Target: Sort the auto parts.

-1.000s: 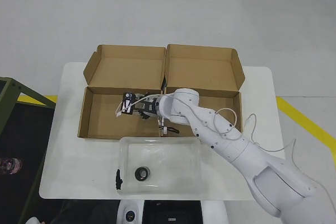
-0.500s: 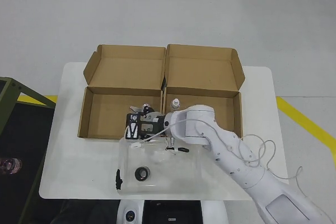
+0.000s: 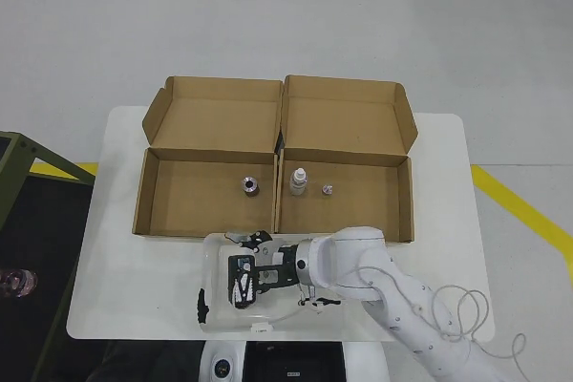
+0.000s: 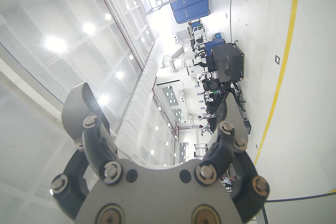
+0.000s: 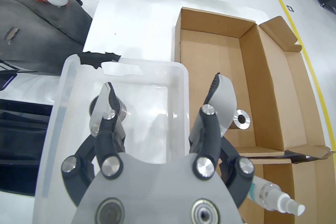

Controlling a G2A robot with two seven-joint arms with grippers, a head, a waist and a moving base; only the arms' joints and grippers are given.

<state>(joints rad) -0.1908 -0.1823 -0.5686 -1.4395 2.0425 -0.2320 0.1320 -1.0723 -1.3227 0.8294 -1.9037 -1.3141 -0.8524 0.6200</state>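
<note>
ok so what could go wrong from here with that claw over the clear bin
1. The right claw is open, but the ring part sits by one finger rather than centred between the two. Closing now may nudge it aside or pinch it off-centre.
2. The clear bin looks light. A finger catching its wall could drag it against the cardboard box beside it.
</note>
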